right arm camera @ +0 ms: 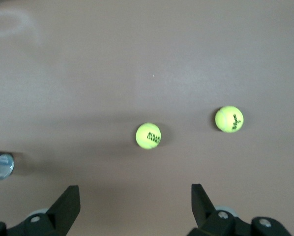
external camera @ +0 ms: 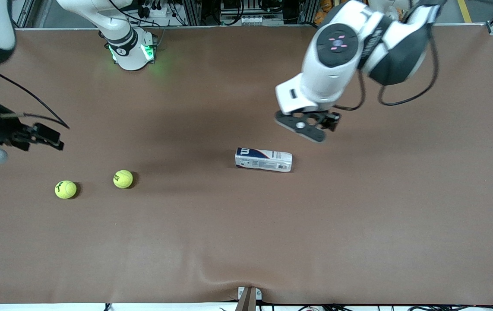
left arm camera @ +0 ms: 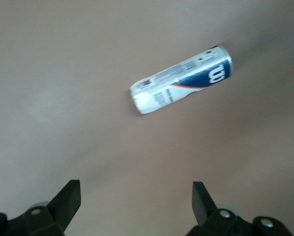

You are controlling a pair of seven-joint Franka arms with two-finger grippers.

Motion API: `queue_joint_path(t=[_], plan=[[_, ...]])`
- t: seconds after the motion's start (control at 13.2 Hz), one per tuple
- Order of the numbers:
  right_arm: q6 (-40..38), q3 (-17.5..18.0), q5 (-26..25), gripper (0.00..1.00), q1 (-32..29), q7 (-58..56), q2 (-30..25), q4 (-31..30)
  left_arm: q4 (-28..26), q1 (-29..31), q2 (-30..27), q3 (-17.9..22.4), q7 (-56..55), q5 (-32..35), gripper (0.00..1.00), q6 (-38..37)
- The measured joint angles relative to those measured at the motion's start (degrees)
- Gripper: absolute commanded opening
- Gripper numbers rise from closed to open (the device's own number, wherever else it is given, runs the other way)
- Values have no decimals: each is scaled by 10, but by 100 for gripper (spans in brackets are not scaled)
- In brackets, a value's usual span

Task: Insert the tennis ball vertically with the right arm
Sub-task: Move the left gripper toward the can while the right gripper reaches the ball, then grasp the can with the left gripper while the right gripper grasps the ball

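Two yellow-green tennis balls lie on the brown table near the right arm's end, one (external camera: 123, 179) (right arm camera: 148, 135) closer to the can than the other (external camera: 65, 189) (right arm camera: 229, 119). A white and blue can (external camera: 263, 160) (left arm camera: 181, 81) lies on its side mid-table. One end of the can (right arm camera: 0, 165) shows at the edge of the right wrist view. My right gripper (external camera: 13, 134) (right arm camera: 134, 191) hangs open and empty over the table, short of the balls. My left gripper (external camera: 304, 126) (left arm camera: 135, 189) hangs open and empty over bare table beside the can.
The brown mat (external camera: 246, 242) covers the whole table. The right arm's base (external camera: 131, 49) stands at the table's edge farthest from the front camera. A small bracket (external camera: 248, 296) sits at the edge nearest that camera.
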Motion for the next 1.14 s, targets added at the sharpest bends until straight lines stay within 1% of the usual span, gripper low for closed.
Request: queue_joint_path(t=[0.15, 0.38, 0.61, 0.68, 0.91, 1.14], plan=[[31, 1, 6, 100, 3, 0, 29, -1, 0, -12, 12, -5, 32, 0, 100, 16], [75, 1, 9, 100, 5, -1, 64, -1, 0, -13, 21, -17, 119, 0, 100, 32], [106, 1, 10, 100, 5, -1, 94, -1, 0, -29, 36, -22, 143, 1, 100, 42], [115, 1, 10, 100, 5, -1, 104, -1, -1, -41, 46, -23, 144, 9, 100, 53], [158, 0, 10, 100, 4, -1, 138, -2, -1, -82, 86, -25, 148, 68, 100, 89], [191, 0, 10, 100, 4, -1, 171, -1, -1, -110, 120, -25, 156, 91, 100, 132]])
